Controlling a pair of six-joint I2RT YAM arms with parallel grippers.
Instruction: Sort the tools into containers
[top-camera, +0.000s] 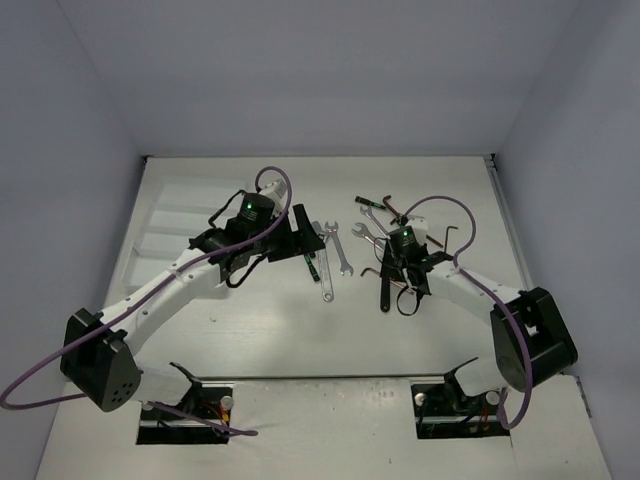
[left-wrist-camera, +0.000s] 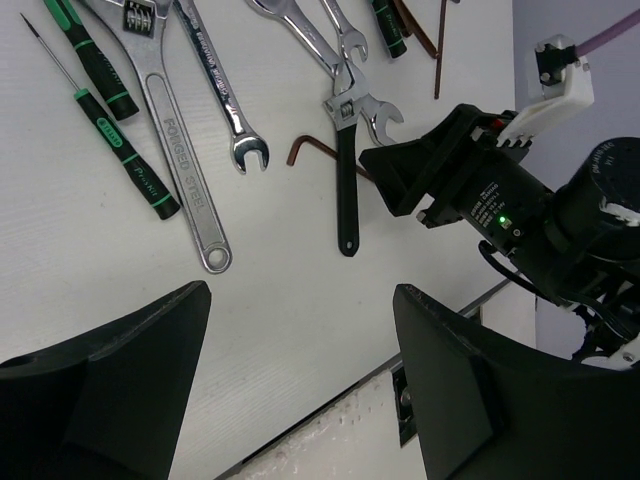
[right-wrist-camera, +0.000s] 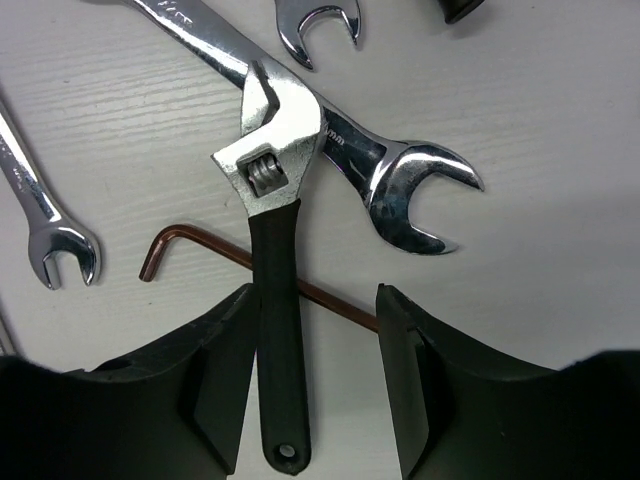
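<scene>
Silver wrench (left-wrist-camera: 185, 180): "FORGED STEEL"; left fingers (left-wrist-camera: 100, 400) open; right fingers (right-wrist-camera: 180, 400) open astride black-handled wrench (right-wrist-camera: 280, 330).

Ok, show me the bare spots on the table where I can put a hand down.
Bare: the near strip of table between the tool pile and the arm bases, and the far strip behind the pile. Crowded: between the left gripper and right gripper, where wrenches, screwdrivers and hex keys overlap.

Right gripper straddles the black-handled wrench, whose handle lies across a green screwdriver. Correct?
Not quite: the wrench handle lies across a red-brown hex key, not a screwdriver, as the right wrist view shows. The right gripper does straddle it.
</scene>
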